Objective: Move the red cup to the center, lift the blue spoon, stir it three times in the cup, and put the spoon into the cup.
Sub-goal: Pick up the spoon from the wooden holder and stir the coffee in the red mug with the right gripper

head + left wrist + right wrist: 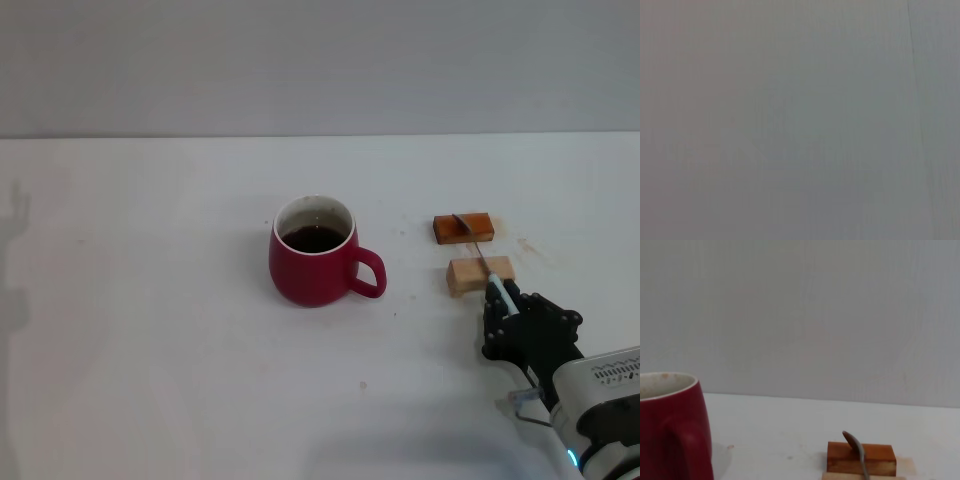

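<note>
While the left hand is out of sight and its wrist view shows only blank grey, the right hand (503,300) at lower right pinches the spoon's (478,255) pale handle, much of it hidden by the fingers. The spoon lies across two blocks (463,228). The red cup (313,262) stands mid-frame on the surface (150,330).

An orange-brown block (463,228) lies on the white table (150,350) at right, a light wooden block (480,274) just nearer.
</note>
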You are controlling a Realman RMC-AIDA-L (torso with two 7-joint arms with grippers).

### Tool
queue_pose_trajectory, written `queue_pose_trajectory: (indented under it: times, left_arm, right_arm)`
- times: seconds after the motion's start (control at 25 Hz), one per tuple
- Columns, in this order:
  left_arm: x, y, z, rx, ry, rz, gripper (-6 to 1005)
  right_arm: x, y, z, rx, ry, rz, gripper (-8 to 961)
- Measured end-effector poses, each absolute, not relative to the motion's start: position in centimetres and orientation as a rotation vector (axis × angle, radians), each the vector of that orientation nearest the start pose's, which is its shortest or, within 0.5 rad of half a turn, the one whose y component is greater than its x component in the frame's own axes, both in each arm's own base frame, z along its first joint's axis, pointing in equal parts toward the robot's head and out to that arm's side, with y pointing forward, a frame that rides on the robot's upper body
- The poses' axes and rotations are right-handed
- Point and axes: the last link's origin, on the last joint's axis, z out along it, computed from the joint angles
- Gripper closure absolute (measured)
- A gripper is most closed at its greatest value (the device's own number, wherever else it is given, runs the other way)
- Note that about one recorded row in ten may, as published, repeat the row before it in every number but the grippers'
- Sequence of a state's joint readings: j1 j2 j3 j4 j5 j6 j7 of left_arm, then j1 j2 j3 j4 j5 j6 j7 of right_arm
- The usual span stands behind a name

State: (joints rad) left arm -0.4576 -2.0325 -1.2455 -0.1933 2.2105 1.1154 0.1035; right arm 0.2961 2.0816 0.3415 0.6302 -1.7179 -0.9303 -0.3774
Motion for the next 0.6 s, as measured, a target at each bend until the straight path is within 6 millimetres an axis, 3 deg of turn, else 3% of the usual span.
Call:
queue_pose_trajectory:
  times: [0.6]
  left_arm:
    - [-36.3,35.2,6.4,-1.191,-0.512,-0.512,250]
  right_arm:
    - [27.5,26.6,-11.3,-1.812,0.612,0.565,812]
